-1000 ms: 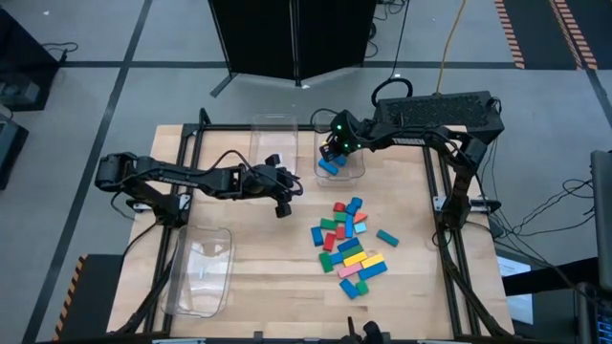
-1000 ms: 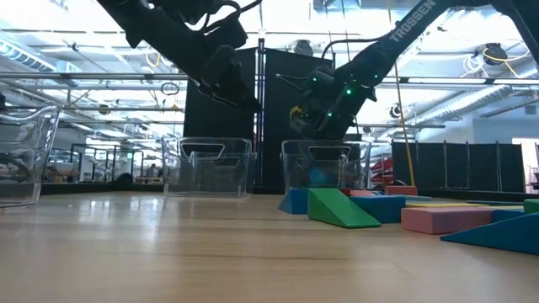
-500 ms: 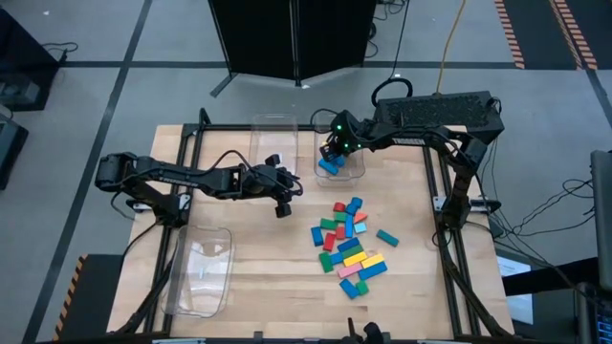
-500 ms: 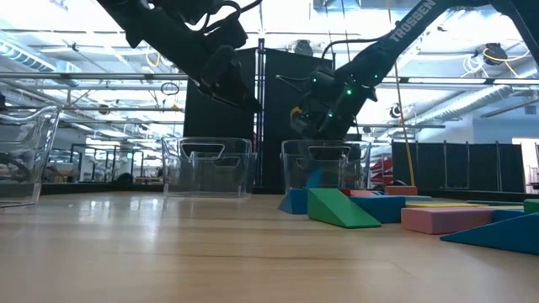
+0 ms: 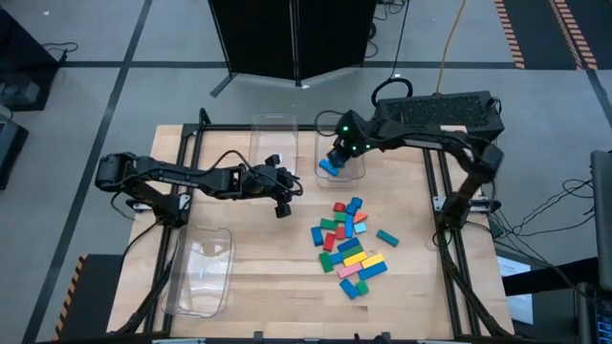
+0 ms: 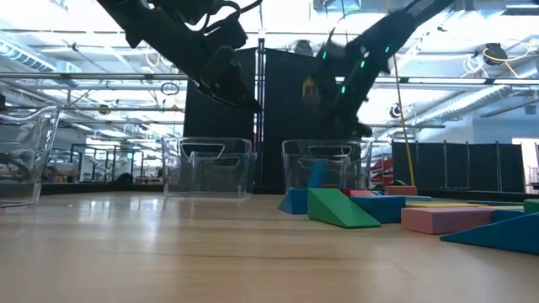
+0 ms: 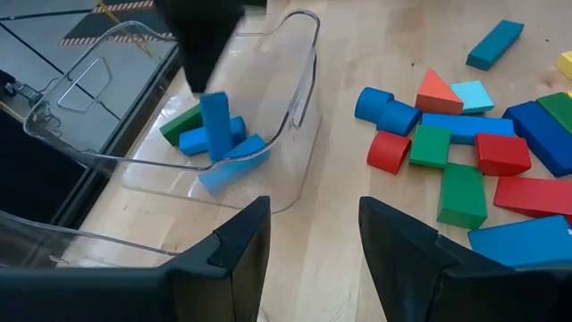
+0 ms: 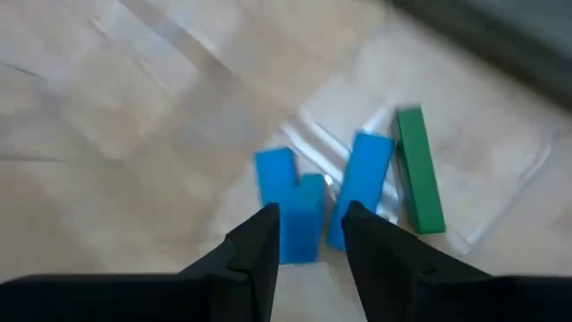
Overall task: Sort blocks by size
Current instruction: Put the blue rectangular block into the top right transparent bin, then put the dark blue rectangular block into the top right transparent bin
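The right tool point(image 5: 337, 156) was positioned above the clear bin point(image 5: 356, 173) at the far edge of the table point(image 5: 277, 277), right of centre. Its fingers point(image 8: 255, 246) stood apart with a narrow gap and held nothing. Inside that bin, directly below the tool, lay several blue blocks point(image 8: 290, 210) and one green block point(image 8: 418, 183); one blue block point(image 7: 215, 125) stood on end among the others, clear of the fingers. The left tool point(image 5: 283, 196) hung over the middle of the table, left of the loose pile and near a second clear bin point(image 5: 271, 129) at the far edge. Its fingers point(image 7: 241, 250) were moderately parted and empty. The remaining blocks point(image 5: 346, 250) lay in a loose pile on the table's right half, toward the near edge, in blue, green, red, yellow and cyan, well apart from both tools. A single cyan block point(image 5: 386, 237) lay just to the right of the pile. A third clear bin point(image 5: 196, 291) rested at the near-left corner of the table.
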